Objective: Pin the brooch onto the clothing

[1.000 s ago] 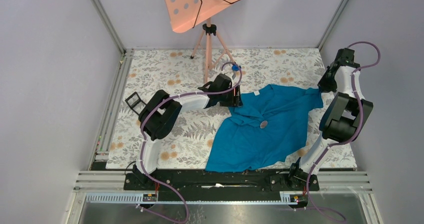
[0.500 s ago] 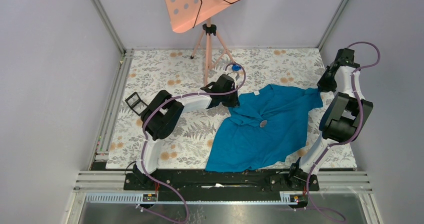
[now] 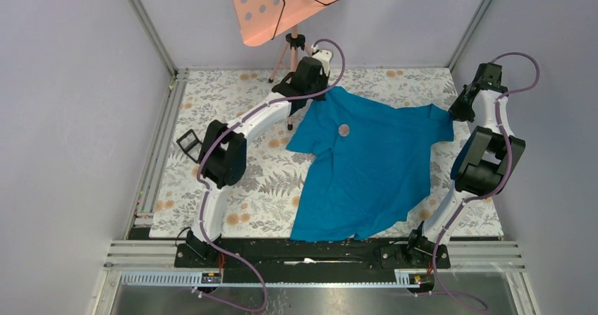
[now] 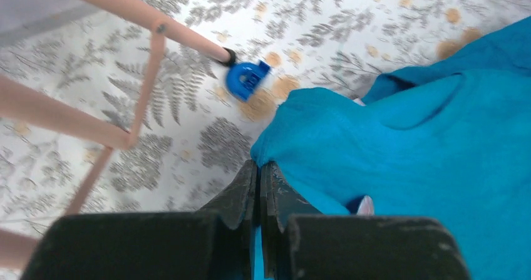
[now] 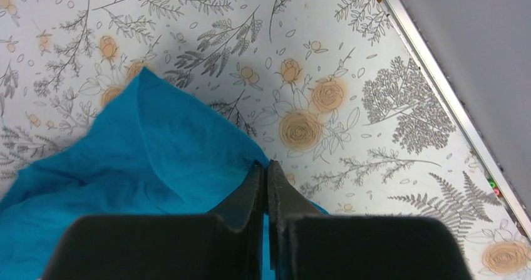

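Since a second ago the left end effector (image 4: 258,167) has pulled its corner of the one teal clothing (image 3: 367,167) toward the far edge. One brooch (image 3: 344,130) lies on the clothing's far part. Both end effectors, the right end effector (image 5: 263,166) too, are clenched on fabric. One pink tripod (image 3: 296,42) crowds the left arm, and one blue lump (image 4: 245,78) touches its foot. Bare worktop (image 3: 233,103) lies leftward.

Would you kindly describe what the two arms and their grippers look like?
The left arm and right arm have white tubular links between bulky black joint housings, each trailed by a purple cable. The left gripper and right gripper have matte black, tapering fingers. No markings show.
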